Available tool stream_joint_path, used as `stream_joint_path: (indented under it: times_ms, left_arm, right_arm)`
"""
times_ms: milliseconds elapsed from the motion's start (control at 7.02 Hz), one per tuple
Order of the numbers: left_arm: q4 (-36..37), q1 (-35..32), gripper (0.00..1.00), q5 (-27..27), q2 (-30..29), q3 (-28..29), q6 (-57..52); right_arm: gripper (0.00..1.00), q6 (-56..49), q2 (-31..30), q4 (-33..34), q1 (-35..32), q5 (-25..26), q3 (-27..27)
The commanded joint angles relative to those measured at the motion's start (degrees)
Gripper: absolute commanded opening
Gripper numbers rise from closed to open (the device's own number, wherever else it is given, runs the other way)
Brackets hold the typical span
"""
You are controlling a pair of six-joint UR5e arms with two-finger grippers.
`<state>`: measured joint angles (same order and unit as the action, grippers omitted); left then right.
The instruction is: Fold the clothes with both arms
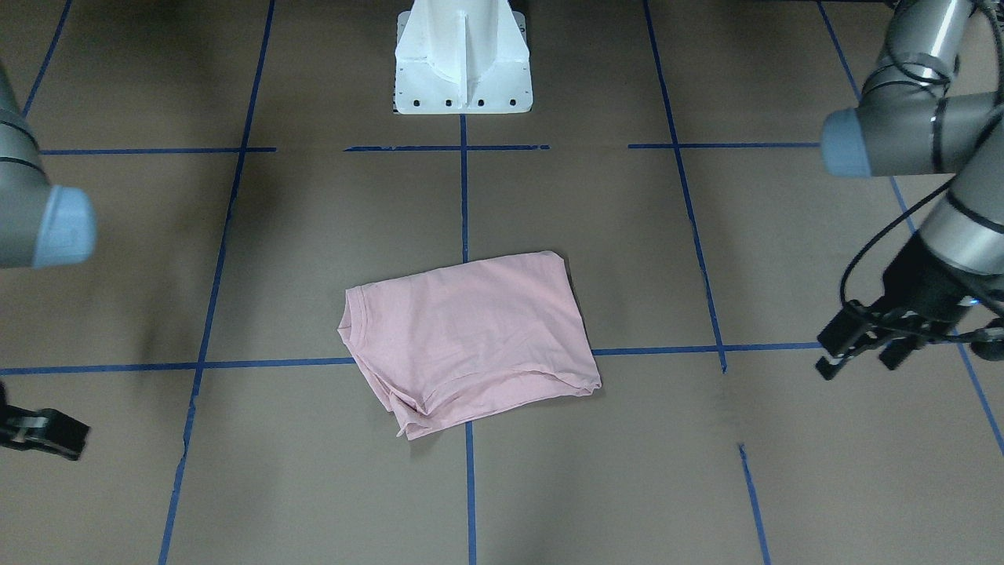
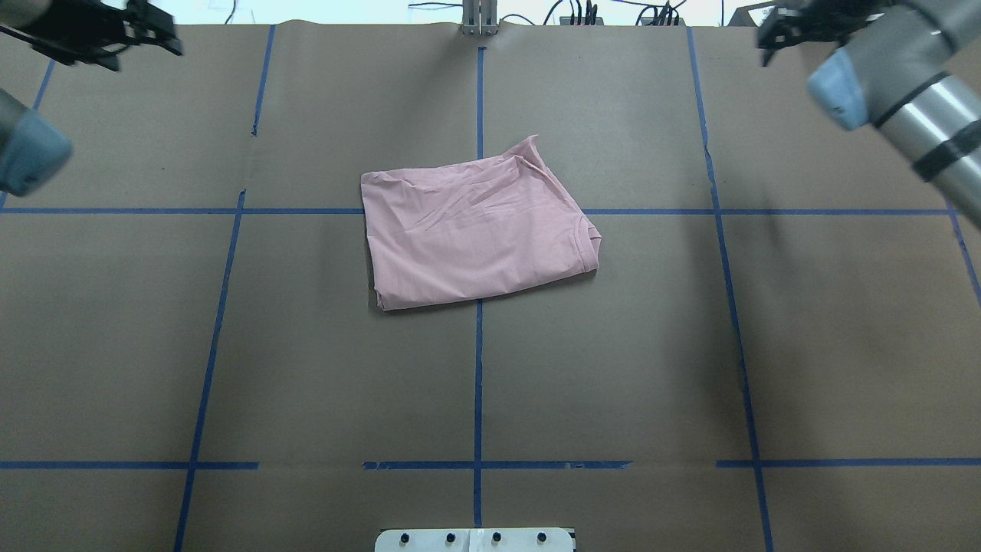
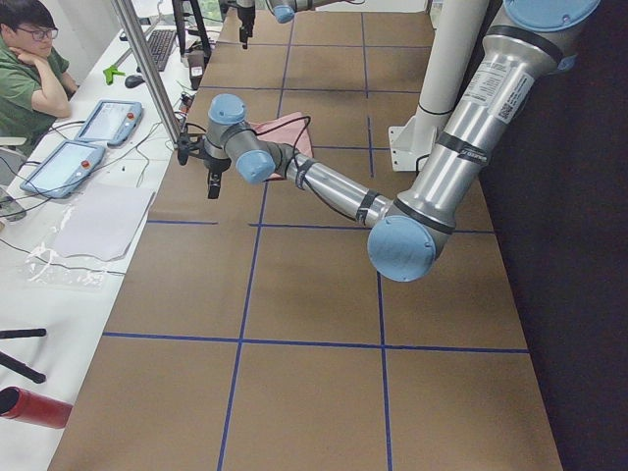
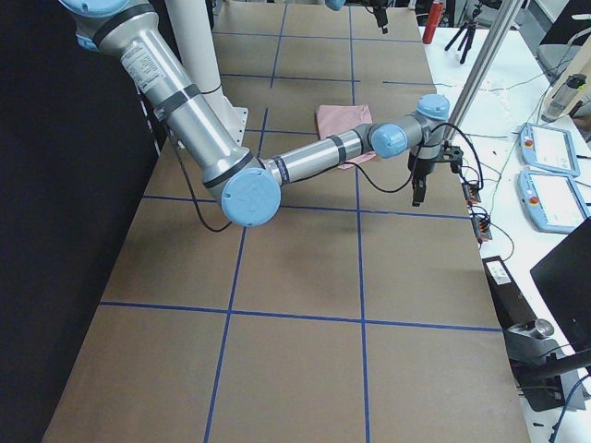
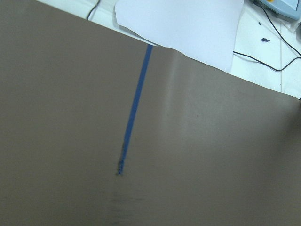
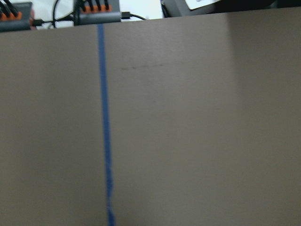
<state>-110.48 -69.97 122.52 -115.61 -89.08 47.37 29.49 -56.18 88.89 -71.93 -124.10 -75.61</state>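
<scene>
Far left: left end effector [image 1: 856, 362] out wide above surface [image 2: 306, 368], fingers look spread, nothing gripped. Middle: T-shirt [image 2: 475, 230] straddles centre tape line [image 2: 478, 368], folded into rough rectangle, plain side up, collar [image 2: 590, 245] on right edge, stray corner [image 2: 529, 149] poking out at far side. Far right: right end effector [image 1: 43, 430] also well clear of cloth, fingers wide open. Looks basically done imo. If tidying, both should pinch that far edge together, lift level, no dragging. No bins or trays, shirt sits straight on surface.

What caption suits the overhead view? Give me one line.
Pink T-shirt lies folded on the table; left gripper and right gripper hover clear of it on either side.
</scene>
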Motion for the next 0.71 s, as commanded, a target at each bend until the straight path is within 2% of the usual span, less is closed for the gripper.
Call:
stream_joint_path:
  times_ms: [0,142,285,427,570]
  left_arm:
    - [11.0,-8.2,1.0,1.6,2.9,-1.4,-24.4]
    - [11.4,-11.4,1.0,2.0,6.2,-2.3,-32.3]
    - [11.9,-14.0,1.0,5.9,10.0,-3.5,-41.5]
    - [12.2,-16.1,1.0,8.0,12.2,-3.5,-46.7]
    - [11.4,-17.3,1.0,8.9,15.1,-3.6,-47.3]
  right_arm:
    - [1.0,-23.1,-9.7,4.5,-10.3,-6.5,-2.6]
    - [1.0,-30.2,-13.4,4.5,-13.7,-8.8,-2.7]
    - [1.0,-35.8,-16.7,4.5,-16.6,-9.5,-3.3]
    - [1.0,-36.7,-20.4,3.8,-17.3,-13.0,-3.6]
    - [1.0,-35.8,-21.7,2.5,-17.3,-12.9,-5.9]
